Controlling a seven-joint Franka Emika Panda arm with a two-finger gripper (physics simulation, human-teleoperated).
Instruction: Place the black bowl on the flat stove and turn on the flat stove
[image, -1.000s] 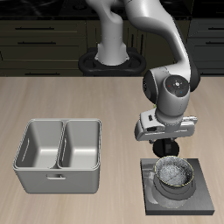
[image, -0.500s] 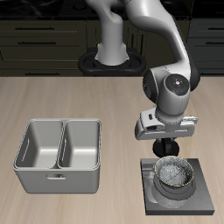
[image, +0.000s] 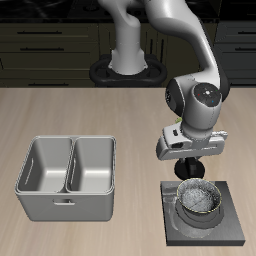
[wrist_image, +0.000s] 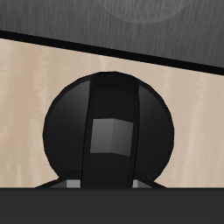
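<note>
1. The gripper (image: 188, 166) hangs above the back edge of the stove (image: 232, 228), behind the bowl (image: 201, 199). The exterior view hides the fingers under the hand, and the wrist view shows the stove's dark round knob with its ridge between the jaws. The knob's ridge appears to be held.

2. The bowl, dark and speckled with a pale inside, sits upright on the stove's round burner, toward the stove's front. By this look the placing half of the task is done; the switching-on seems still to come.

3. The stove's knob is clearly visible in both views.

4. The bowl stands close in front of the gripper. A move forward or down along the stove could clip its rim and push it off the burner, or tip it.

5. A grey two-part tray (image: 68, 176) rests on the table (image: 60, 110) well apart from the stove, so it should not interfere.

6. Pressing too hard on the stove could shift it and the bowl with it.
</note>
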